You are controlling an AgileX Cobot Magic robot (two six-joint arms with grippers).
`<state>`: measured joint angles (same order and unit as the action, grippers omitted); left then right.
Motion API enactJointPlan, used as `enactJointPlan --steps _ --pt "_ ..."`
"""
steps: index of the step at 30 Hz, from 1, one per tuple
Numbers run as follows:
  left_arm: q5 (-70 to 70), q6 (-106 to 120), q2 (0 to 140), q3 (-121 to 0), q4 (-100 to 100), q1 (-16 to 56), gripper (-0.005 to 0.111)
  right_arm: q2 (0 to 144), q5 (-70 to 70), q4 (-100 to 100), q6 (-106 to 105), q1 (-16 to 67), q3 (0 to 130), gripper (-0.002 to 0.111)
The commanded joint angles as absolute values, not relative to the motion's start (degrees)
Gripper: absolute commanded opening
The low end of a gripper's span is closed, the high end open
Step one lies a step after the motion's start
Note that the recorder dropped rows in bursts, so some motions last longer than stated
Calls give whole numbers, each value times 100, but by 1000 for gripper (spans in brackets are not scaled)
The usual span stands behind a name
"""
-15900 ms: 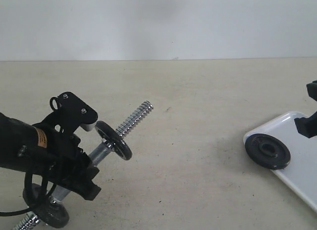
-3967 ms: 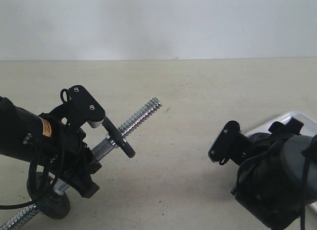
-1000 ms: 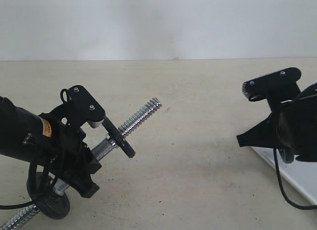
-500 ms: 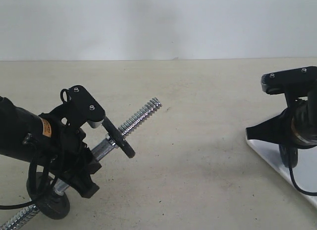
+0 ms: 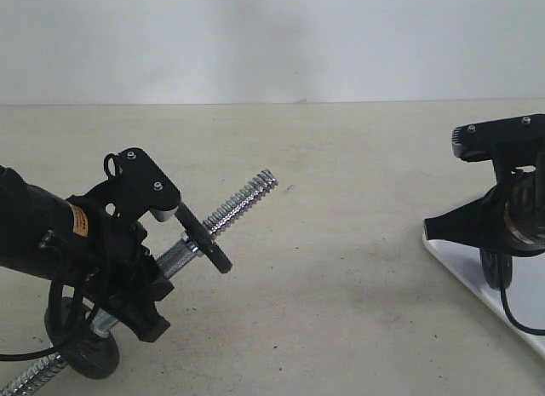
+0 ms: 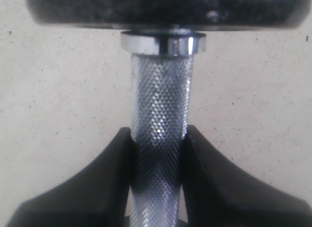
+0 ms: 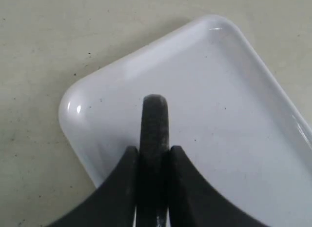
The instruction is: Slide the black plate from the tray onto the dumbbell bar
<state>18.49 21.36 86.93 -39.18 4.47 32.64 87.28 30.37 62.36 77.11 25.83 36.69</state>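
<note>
The dumbbell bar [image 5: 223,212] is held off the table at a slant, its bare threaded end up and to the right. My left gripper [image 5: 152,281] is shut on its cross-hatched shaft [image 6: 160,105], fingers [image 6: 112,163] on both sides just below a chrome nut [image 6: 163,43] and a small black disc [image 5: 206,239]. Another small disc [image 5: 89,355] sits at the bar's low end. At the right, my right gripper [image 7: 154,153] is shut on the black plate [image 7: 154,118], held edge-on over the corner of the white tray [image 7: 219,114]. The plate [image 5: 495,270] hangs below that gripper [image 5: 494,249].
The beige table [image 5: 341,268] stretches between the bar's threaded tip [image 5: 266,178] and the tray's near edge [image 5: 456,264]. A pale wall rises behind the table. A black cable [image 5: 60,328] loops under the left arm.
The right gripper, shut on the plate, has swung to the right and now hangs over the tray corner; in the last half second it barely shifted. The left arm and bar are still.
</note>
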Motion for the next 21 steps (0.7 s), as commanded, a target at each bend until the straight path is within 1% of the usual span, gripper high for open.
enactJointPlan --steps 1,7,21 --pt "-1362 2154 8315 -4141 490 3259 4 8704 3055 6027 7619 2553 3675 0" --pt "-1362 2154 8269 -4141 490 3259 4 8866 3100 5615 7239 2553 3675 0" --pt "-1362 2154 8269 -4141 490 3259 4 8875 3125 5596 7185 2553 3667 0"
